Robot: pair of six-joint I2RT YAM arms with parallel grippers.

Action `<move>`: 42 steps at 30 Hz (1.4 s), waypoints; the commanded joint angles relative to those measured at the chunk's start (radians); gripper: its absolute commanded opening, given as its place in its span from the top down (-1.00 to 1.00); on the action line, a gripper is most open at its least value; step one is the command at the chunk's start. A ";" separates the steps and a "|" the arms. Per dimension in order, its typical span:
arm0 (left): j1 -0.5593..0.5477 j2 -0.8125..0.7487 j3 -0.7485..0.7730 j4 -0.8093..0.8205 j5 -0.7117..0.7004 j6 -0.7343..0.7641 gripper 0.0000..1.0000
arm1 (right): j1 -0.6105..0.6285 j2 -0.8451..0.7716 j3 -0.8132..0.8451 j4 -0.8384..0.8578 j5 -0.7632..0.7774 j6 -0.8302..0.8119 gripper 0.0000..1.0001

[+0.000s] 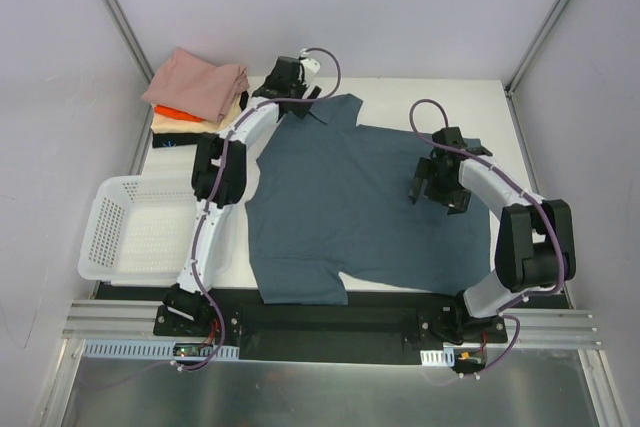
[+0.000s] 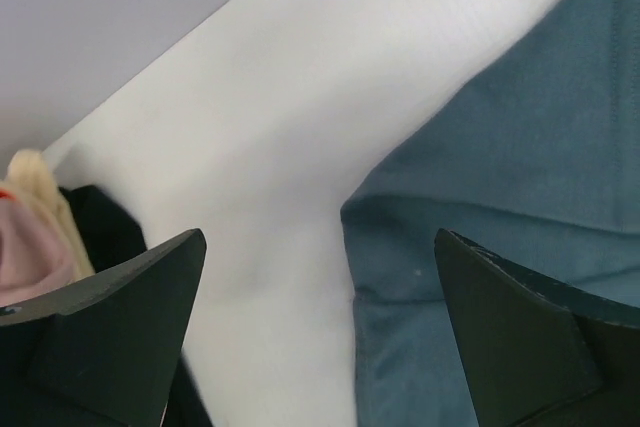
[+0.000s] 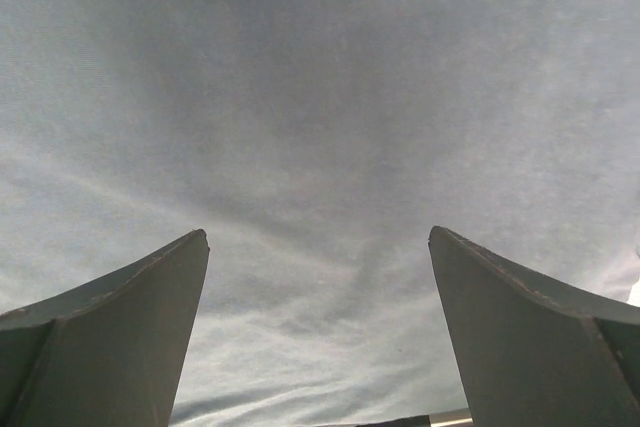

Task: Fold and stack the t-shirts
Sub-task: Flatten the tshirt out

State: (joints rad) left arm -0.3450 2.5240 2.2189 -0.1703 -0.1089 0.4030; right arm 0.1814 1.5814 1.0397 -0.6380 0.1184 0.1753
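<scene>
One slate-blue t-shirt (image 1: 350, 207) lies spread flat in the middle of the white table (image 1: 420, 92), its hem toward the right and its collar toward the left. At the table's far left corner sits one pile of four folded shirts: a dusty pink one (image 1: 200, 82) on top, then an orange one, a cream one (image 1: 240, 102) of which only an edge shows, and a black one (image 1: 175, 134) at the bottom. That makes five shirts in all.

The left gripper (image 2: 320, 234) hangs over the far left of the blue shirt, between the far sleeve and the pile; its two fingers (image 2: 120, 327) are spread wide, with bare table and a shirt edge below them and nothing pinched. The right gripper (image 3: 318, 231) hovers above the right side of the blue shirt, its jaws likewise spread apart over plain cloth, gripping nothing.

One white lattice basket (image 1: 130, 227) stands on the left, beside the left arm
</scene>
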 commanded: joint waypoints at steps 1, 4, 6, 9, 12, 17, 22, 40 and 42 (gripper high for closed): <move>-0.031 -0.261 -0.092 0.015 -0.077 -0.095 -0.99 | -0.013 -0.087 0.023 -0.046 0.041 0.018 -0.93; -0.049 -0.413 -0.291 0.006 -0.032 -0.179 -0.98 | -0.040 -0.113 0.002 -0.048 0.036 0.020 -0.93; -0.051 -0.511 -0.355 -0.018 0.011 -0.275 -0.99 | -0.060 -0.119 -0.009 -0.042 0.024 0.015 -0.93; -0.051 -0.609 -0.450 -0.078 0.090 -0.401 -0.99 | -0.118 -0.100 -0.020 -0.022 0.004 -0.003 -0.93; -0.051 -0.682 -0.537 -0.138 0.194 -0.527 -0.99 | -0.180 -0.051 -0.018 0.000 -0.016 -0.005 -0.93; -0.051 -0.720 -0.674 -0.156 0.331 -0.690 -0.99 | -0.243 0.092 0.072 -0.008 -0.063 -0.013 -0.93; -0.051 -0.631 -0.690 -0.199 0.403 -0.710 -0.99 | -0.263 0.195 0.146 -0.023 -0.069 -0.020 -0.93; 0.034 -0.197 -0.322 -0.386 0.463 -0.783 -0.98 | -0.312 0.546 0.583 -0.202 -0.109 -0.068 -0.93; 0.044 -0.156 -0.256 -0.397 0.469 -0.793 -0.99 | -0.315 0.586 0.635 -0.225 -0.111 -0.073 -0.93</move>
State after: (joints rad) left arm -0.3229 2.2845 1.8641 -0.5034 0.3496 -0.3611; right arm -0.1196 2.0949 1.5688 -0.8440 0.0315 0.1272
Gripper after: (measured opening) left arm 0.993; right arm 0.966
